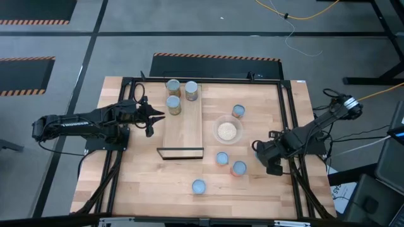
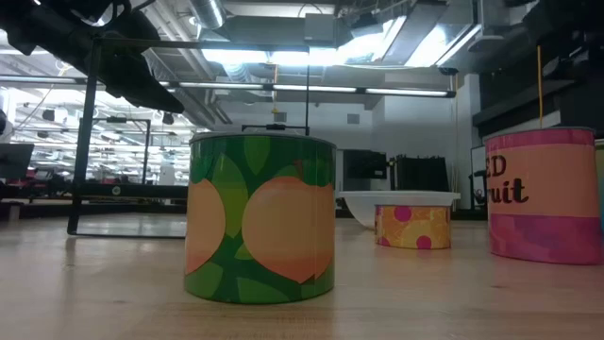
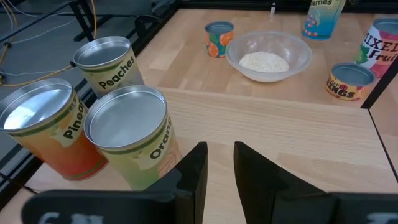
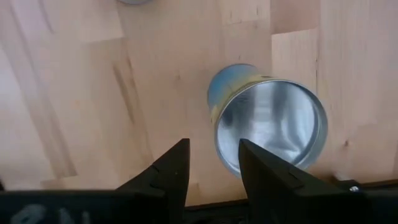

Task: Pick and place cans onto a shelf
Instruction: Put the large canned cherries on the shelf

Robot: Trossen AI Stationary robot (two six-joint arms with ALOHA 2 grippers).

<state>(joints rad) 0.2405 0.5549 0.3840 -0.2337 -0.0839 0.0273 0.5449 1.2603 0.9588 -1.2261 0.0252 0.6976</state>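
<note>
Three cans stand upright on the far end of the light-wood shelf; in the left wrist view they are the Oranges can, a Pineapple can and a Peaches can. My left gripper hovers open at the shelf's left edge, beside these cans. Several more cans stand on the tabletop. My right gripper, at the table's right, points down, open, above the wood. A silver-topped can stands below and beside its fingers, not between them.
A clear bowl with pale contents sits right of the shelf, with a can beyond it. Three more cans stand toward the near edge. The shelf's black frame rises at its near end. Black rails edge the table.
</note>
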